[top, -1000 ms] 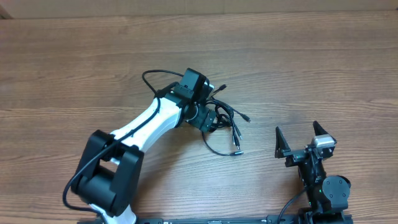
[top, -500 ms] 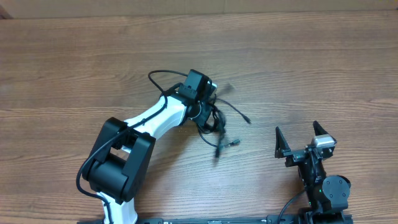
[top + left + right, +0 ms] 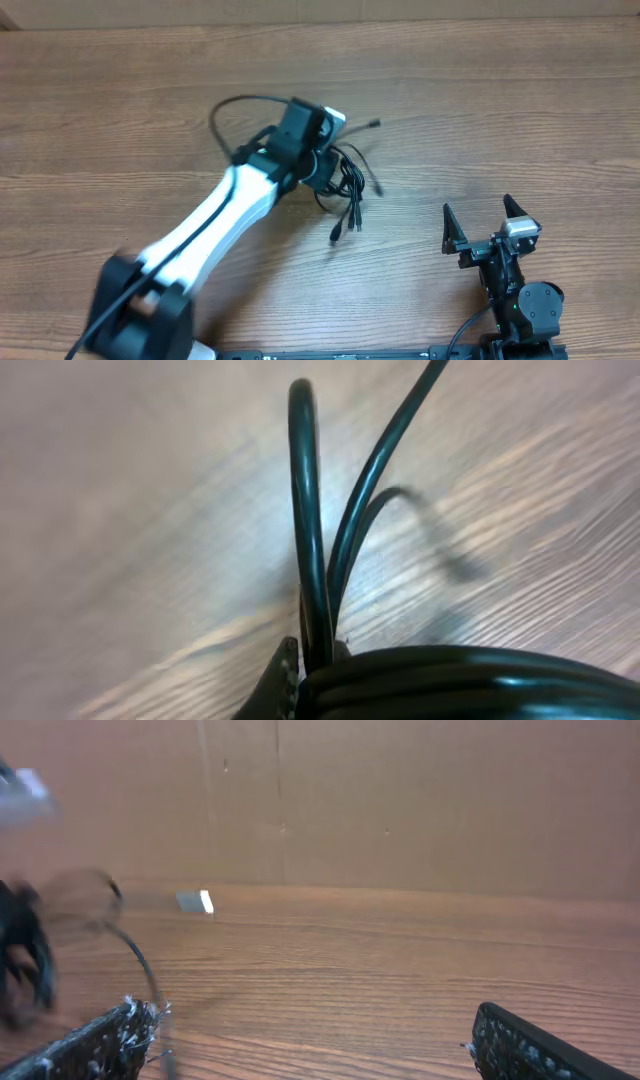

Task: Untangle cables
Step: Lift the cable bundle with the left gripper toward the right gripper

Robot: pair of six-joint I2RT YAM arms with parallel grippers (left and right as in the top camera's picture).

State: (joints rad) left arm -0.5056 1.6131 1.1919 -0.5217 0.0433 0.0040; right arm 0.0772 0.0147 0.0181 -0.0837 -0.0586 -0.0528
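The cables [image 3: 352,187] are a tangle of thin black cords hanging at the table's middle, with plug ends dangling low [image 3: 335,236] and one sticking out to the right [image 3: 375,124]. My left gripper [image 3: 325,172] is shut on the cables. In the left wrist view the jaws are pressed together on two upright strands [image 3: 312,520], and a thick coil of the cables [image 3: 460,680] lies across the bottom, hiding most of the left gripper [image 3: 316,656]. My right gripper [image 3: 482,222] stands open and holds nothing, well right of the tangle. The right wrist view shows the cables [image 3: 28,955] as a blur at far left.
The wooden table [image 3: 480,100] runs under everything, and a brown cardboard wall [image 3: 400,800] stands behind it. A small white tag [image 3: 196,901] lies far back. The left arm [image 3: 200,240] slants across the table's lower left.
My left gripper closed on the cables and lifted the bundle up off the table. The left arm swung and appears blurred. The right arm has not moved.
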